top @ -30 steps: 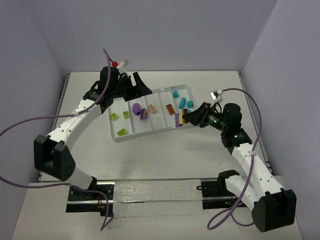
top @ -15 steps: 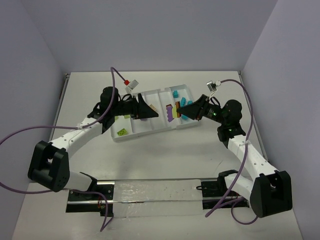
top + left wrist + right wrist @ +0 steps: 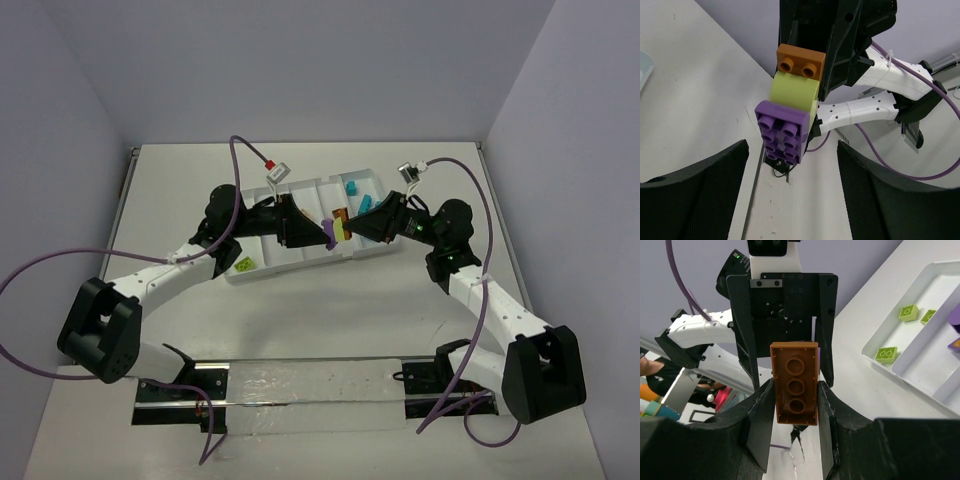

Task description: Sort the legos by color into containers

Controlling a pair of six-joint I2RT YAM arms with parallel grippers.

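Observation:
My right gripper is shut on an orange-brown lego, gripped by its sides, hollow underside toward the camera. It heads a joined stack: orange-brown, lime green and purple. In the top view the stack hangs above the white tray, between my two grippers. My left gripper is open and empty, its jaws wide apart, pointing at the stack's purple end a short way off. Lime legos lie in the tray's left compartment; teal legos lie at its right end.
Both arms reach over the tray from opposite sides, with purple cables looping beside them. A metal rail runs along the near table edge. The table's side edges flank the workspace.
My left gripper swung right across the tray toward the right gripper. My right gripper raised the stack a little higher and carried it left, so the grippers now face each other closely.

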